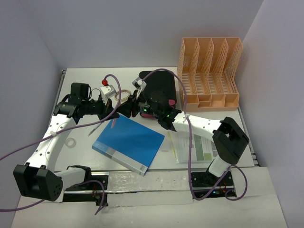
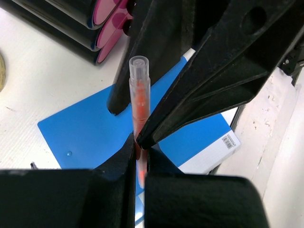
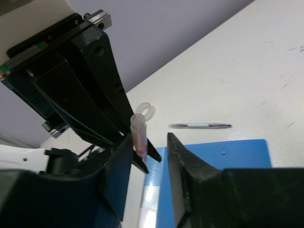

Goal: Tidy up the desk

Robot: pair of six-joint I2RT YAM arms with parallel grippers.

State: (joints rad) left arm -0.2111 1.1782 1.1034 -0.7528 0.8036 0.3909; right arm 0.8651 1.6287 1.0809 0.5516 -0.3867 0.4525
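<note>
The white desk point(image 1: 90, 78) holds a blue notebook point(image 1: 128, 142). Both grippers meet above the notebook's far corner. My left gripper point(image 1: 117, 108) is shut on an orange pen with a clear barrel point(image 2: 139, 99); its jaws point(image 2: 137, 152) pinch the pen's lower part. My right gripper point(image 1: 131, 106) is open around the same pen point(image 3: 139, 134), in the right wrist view point(image 3: 149, 142). The pen lies against one finger point(image 3: 118, 171), and the other finger point(image 3: 187, 166) stands apart from it. In the top view, a length of the orange pen shows.
A black box with pink drawers point(image 1: 159, 90) and an orange file rack point(image 1: 209, 71) stand at the back right. A grey pen point(image 1: 97, 127) and a tape ring point(image 1: 71, 142) lie left of the notebook. Printed sheets point(image 1: 199, 149) lie at the right.
</note>
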